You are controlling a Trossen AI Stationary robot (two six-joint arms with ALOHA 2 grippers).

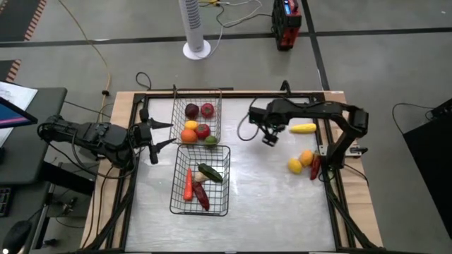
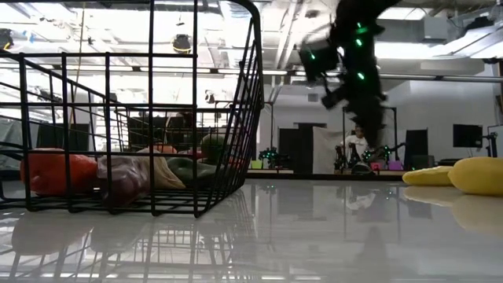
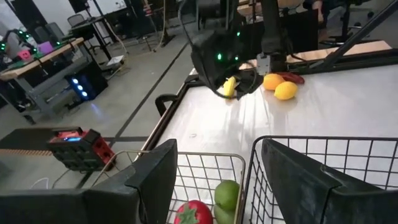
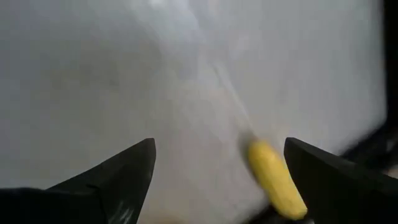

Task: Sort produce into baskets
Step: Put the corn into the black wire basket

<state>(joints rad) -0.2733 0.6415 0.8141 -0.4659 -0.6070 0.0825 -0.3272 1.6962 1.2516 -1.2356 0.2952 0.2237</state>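
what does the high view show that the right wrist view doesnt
Only the high view shows both wire baskets: the far basket with round fruit, the near basket with long vegetables. It also shows the left gripper waiting beside the far basket, and the loose yellow, orange and dark red pieces near the right arm's base.

Only the right wrist view shows, close up, the wide gap between the right gripper's open fingers, with nothing held.

Both show the long yellow piece lying on the table near that gripper.
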